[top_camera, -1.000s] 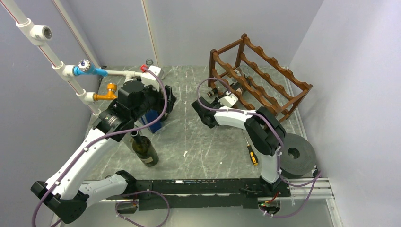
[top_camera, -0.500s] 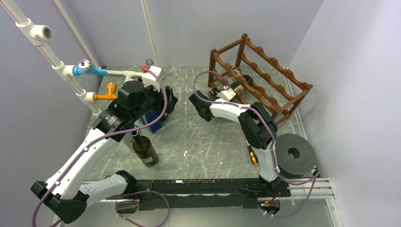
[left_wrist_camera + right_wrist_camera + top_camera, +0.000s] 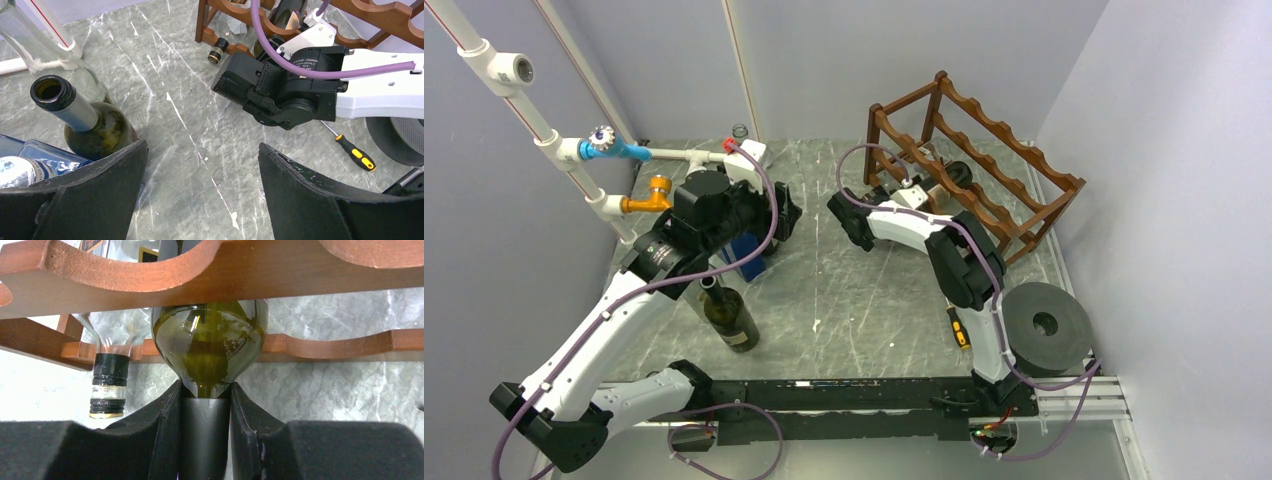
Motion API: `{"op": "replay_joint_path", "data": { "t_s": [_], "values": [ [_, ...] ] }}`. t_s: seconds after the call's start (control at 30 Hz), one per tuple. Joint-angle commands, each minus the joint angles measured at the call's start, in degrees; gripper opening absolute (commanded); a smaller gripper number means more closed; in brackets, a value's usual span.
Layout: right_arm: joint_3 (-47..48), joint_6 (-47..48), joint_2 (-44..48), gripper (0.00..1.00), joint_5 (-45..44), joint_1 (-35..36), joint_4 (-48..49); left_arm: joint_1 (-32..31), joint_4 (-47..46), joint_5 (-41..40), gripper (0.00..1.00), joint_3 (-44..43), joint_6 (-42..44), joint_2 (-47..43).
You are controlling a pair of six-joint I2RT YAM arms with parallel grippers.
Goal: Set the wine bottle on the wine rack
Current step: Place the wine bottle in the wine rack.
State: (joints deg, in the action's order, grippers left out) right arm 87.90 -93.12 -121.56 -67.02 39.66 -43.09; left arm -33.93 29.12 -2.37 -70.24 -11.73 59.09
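one wine bottle (image 3: 209,345) deeper in wine rack (image 3: 300,265), right pincer (image 3: 205,407) clamping neck

The rack (image 3: 300,275) runs off the top, left and right edges of the right wrist view. Its front rail hides the bottle (image 3: 210,347) above the shoulder. The neck sinks between the fingers (image 3: 150,430) and off the bottom edge, so the mouth cannot be seen. At left a clear bottle (image 3: 106,377) shows shoulder, neck and cap. In the left wrist view a blue pack (image 3: 35,155) at lower left is cut by the frame edge and partly covered by a finger of the left gripper (image 3: 202,150). The grey roll (image 3: 400,140) is cut at the right edge. From above, the right gripper (image 3: 929,183) is too small among the rails to read its jaws.
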Motion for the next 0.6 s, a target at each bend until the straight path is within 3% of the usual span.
{"op": "replay_joint_path", "data": {
  "t_s": [0.0,0.13,0.57],
  "values": [
    [0.4,7.0,3.4,0.0,-10.5,-1.5,7.8,0.2,-2.2,0.9,0.86,-0.4,-0.6,-0.1],
    [0.3,11.5,3.5,0.0,-9.6,-2.4,11.2,0.2,-2.1,1.0,0.86,-0.5,-0.6,0.0],
    [4.6,12.6,1.2,0.0,-7.4,-4.5,6.8,0.2,-2.0,0.8,0.86,-0.5,-0.5,0.0]
  ]
}}
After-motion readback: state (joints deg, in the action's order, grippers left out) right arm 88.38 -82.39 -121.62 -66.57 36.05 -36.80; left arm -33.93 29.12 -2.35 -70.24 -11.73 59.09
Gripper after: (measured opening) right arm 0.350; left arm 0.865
